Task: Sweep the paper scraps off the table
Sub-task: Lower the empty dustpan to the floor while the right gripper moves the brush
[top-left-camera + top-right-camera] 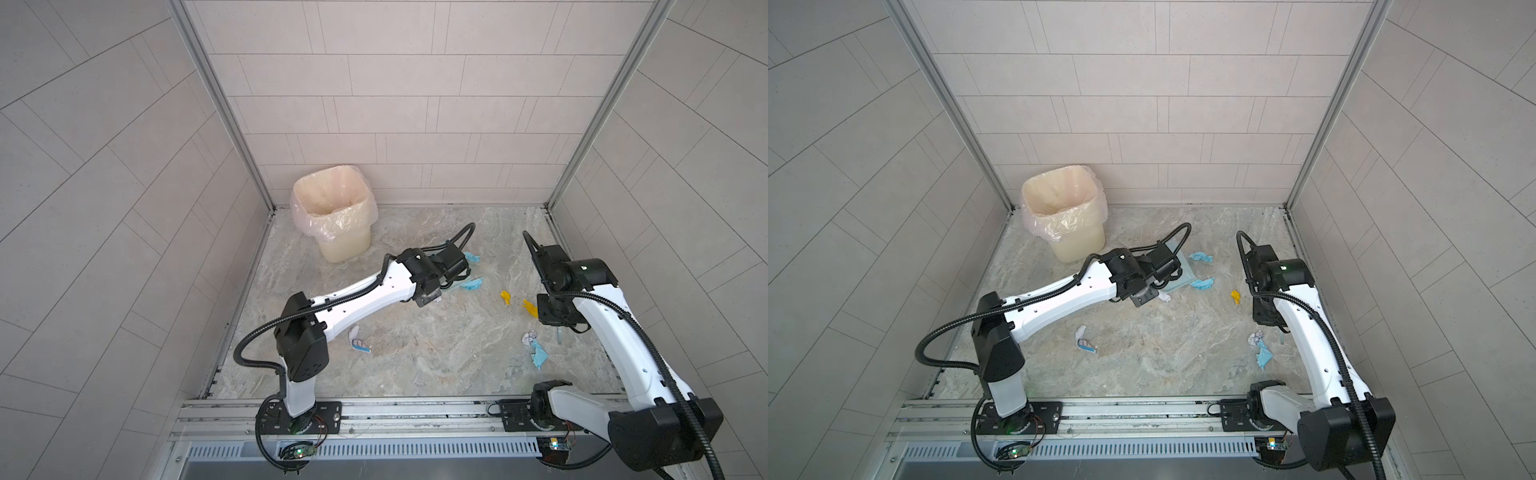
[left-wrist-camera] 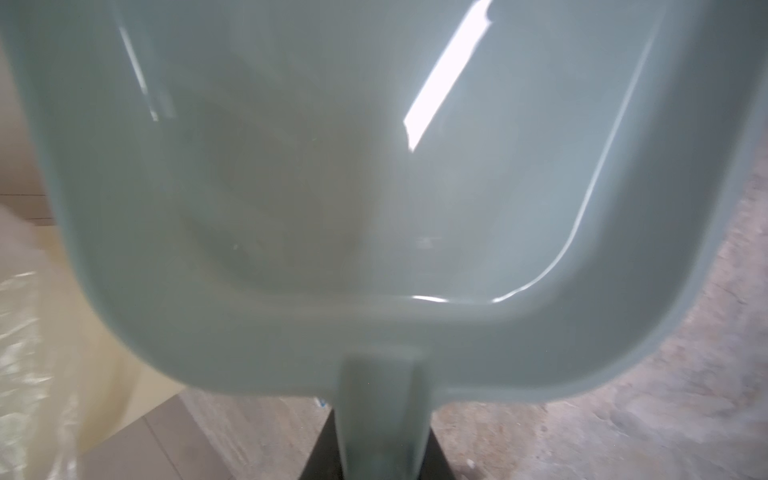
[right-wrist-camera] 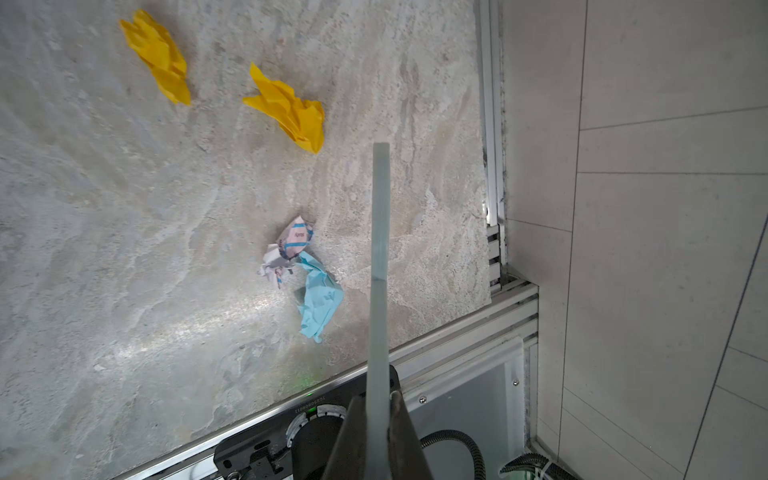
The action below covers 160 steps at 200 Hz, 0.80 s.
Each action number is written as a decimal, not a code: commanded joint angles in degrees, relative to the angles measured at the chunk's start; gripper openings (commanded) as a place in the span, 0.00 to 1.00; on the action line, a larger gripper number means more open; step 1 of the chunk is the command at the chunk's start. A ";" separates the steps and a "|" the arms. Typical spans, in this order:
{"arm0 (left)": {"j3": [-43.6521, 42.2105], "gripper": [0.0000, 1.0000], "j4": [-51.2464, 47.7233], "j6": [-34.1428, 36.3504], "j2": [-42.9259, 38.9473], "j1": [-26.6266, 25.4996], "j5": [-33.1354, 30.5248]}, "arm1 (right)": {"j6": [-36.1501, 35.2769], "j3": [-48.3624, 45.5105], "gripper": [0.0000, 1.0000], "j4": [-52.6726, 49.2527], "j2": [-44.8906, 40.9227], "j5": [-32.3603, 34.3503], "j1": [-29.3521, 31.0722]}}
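Left wrist view: left hand (image 2: 382, 453) clamped on the dustpan (image 2: 332, 187) handle. The pan fills the view, bin (image 2: 37, 332) just beside it.

Right wrist view: right hand (image 3: 376, 419) closed tight on a thin pale bar (image 3: 380, 249), edge-on over the bench (image 3: 124, 249).

Scraps (image 1: 539, 356) all lie on the bench.
- Right side: yellow scrap (image 3: 160, 56) and second yellow scrap (image 3: 291, 110). Nearer, a printed scrap (image 3: 289, 249) touches a blue scrap (image 3: 320, 299), both just beside the bar.
- Mid-bench, in a top view: far blue bit (image 1: 1200, 257) and near blue bit (image 1: 1203, 283) right of the pan, small white bit (image 1: 1165, 297) by the left wrist.
- Near-left: printed bit (image 1: 358, 340) beside the left forearm.
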 commanded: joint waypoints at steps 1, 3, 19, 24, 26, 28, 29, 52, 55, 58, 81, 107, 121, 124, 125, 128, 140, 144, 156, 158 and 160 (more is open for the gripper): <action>-4.72 0.00 6.01 -3.00 -0.82 -2.57 9.00 | 1.31 -2.56 0.00 1.05 -1.57 0.91 -2.75; -5.21 0.00 6.46 -2.92 -0.83 -2.75 9.36 | 1.27 -2.77 0.00 1.33 -1.59 0.60 -2.86; -8.16 0.00 9.26 -2.00 -0.95 -4.84 11.20 | 0.84 -3.45 0.00 2.54 -1.11 -0.86 -3.86; -8.93 0.00 9.92 -1.81 -0.97 -5.29 11.65 | 0.65 -3.63 0.00 2.70 -0.80 -1.33 -4.36; -9.16 0.00 10.07 -1.78 -0.91 -5.43 11.82 | 0.58 -3.72 0.00 2.80 -0.68 -1.59 -4.49; -9.38 0.00 10.31 -1.80 -0.94 -5.58 11.93 | 0.49 -3.74 0.00 2.89 -0.58 -1.70 -4.61; -9.47 0.00 10.38 -1.80 -0.90 -5.62 12.05 | 0.48 -3.75 0.00 2.94 -0.52 -1.80 -4.72; -11.20 0.00 11.50 -2.14 -0.61 -5.98 13.72 | 0.38 -4.72 0.00 4.27 0.72 -4.44 -5.83; -11.37 0.00 11.55 -2.25 -0.60 -5.95 13.75 | 0.45 -4.84 0.00 4.42 0.94 -4.90 -5.92; -11.48 0.00 11.58 -2.29 -0.67 -6.00 13.75 | 0.65 -4.94 0.00 4.51 1.17 -5.28 -5.98; -12.35 0.00 11.69 -2.58 -1.02 -6.02 13.40 | 2.41 -6.54 0.00 6.19 1.50 -9.59 -6.28; -13.86 0.00 12.10 -2.69 -1.73 -6.03 13.76 | 3.63 -8.00 0.00 7.54 1.04 -11.05 -6.51; -14.78 0.00 12.38 -2.64 -2.04 -6.18 13.93 | 3.42 -8.66 0.00 7.66 1.17 -11.21 -6.55; -14.95 0.00 12.38 -2.60 -2.02 -6.19 14.01 | 3.34 -8.78 0.00 7.56 1.17 -11.38 -6.50; -14.98 0.00 12.42 -2.55 -2.05 -6.19 14.01 | 3.31 -8.77 0.00 7.56 1.19 -11.43 -6.55; -15.09 0.00 12.42 -2.56 -2.08 -6.20 13.97 | 3.28 -8.85 0.00 7.49 1.25 -11.52 -6.53; -15.69 0.00 12.38 -2.46 -2.13 -6.23 14.02 | 3.35 -8.93 0.00 7.05 1.82 -12.61 -6.55; -15.82 0.00 12.38 -2.35 -2.17 -6.23 14.02 | 3.32 -8.85 0.00 6.77 2.18 -13.13 -6.55; -16.41 0.00 12.53 -2.27 -2.33 -6.24 14.18 | 3.11 -8.72 0.00 6.26 2.82 -14.16 -6.46; -16.48 0.00 12.50 -2.27 -2.28 -6.26 14.15 | 3.10 -8.71 0.00 6.24 2.80 -14.20 -6.45; -16.61 0.00 12.47 -2.25 -2.27 -6.22 14.16 | 3.10 -8.70 0.00 6.23 2.77 -14.32 -6.35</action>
